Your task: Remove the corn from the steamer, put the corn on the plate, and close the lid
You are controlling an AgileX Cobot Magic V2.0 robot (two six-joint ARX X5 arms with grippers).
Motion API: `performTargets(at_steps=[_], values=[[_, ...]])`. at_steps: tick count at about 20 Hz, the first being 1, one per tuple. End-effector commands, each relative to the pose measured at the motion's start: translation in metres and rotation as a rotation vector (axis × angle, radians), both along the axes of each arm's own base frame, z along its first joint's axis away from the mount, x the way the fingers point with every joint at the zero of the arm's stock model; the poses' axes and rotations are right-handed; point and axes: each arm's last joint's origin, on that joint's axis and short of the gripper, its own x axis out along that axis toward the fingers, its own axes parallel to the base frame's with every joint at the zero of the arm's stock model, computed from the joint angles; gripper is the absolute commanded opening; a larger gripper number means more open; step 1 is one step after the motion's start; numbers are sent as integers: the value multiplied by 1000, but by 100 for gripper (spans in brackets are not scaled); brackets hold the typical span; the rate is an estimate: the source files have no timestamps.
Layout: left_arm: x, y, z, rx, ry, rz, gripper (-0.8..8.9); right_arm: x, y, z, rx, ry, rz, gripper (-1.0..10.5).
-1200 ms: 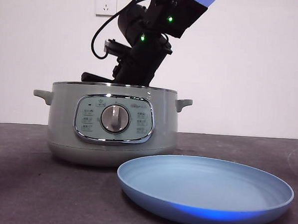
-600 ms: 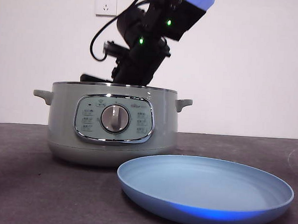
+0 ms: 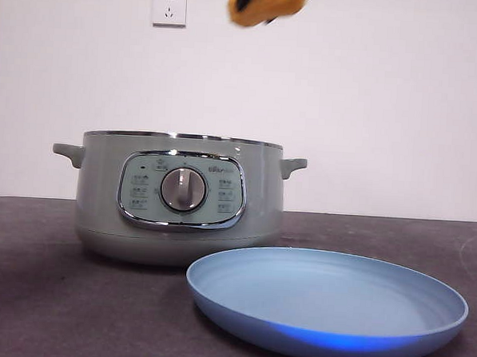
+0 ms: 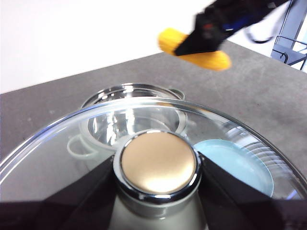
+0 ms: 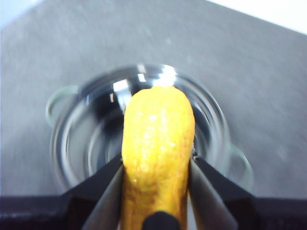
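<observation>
Front view: a yellow-orange corn cob is hanging blurred at the top edge, high above the round sage-green steamer pot standing open on the dark grey table. Only dark slivers of a gripper are showing around the cob here. A wide, shallow light-blue plate is sitting bare just in front of the pot, off toward its handle on the side away from the white wall socket.

Left wrist view: the left gripper is gripping the round knob of the clear glass lid with the steel rim — its two black jaws pressing the knob from either side, holding the lid in the air. Through and past the glass, the open pot and the blue plate are lying beside each other on the table. Above them the other arm's dark gripper is carrying the cob crosswise, both yellow ends sticking out.

Right wrist view: the right gripper is clamping the cob lengthwise — jaws closed against its two flanks, its rounded tip pointing outward. Directly below, out of focus, the steamer's open mouth is showing, with a small handle on each side.
</observation>
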Motion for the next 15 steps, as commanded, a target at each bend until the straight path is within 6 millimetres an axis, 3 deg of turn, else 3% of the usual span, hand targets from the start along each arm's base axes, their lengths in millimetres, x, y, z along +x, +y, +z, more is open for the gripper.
performTargets(at_steps=[1,4,6,10,15], values=[[4,-2,8,-23,-55,-13,-8,-17,-14,12,-29,4,9,-12],[16,-7,10,-17,-43,-15,-8,-40,-34,23,-6,-17,6,-12],[24,-12,13,-28,-60,-42,-8,-53,-46,10,-26,2,-27,-12],[47,-23,18,-41,-76,-67,-8,-77,-68,-44,-46,41,-92,-12],[88,-41,16,-14,-59,-100,-8,-85,-74,-124,-35,121,-109,-12]])
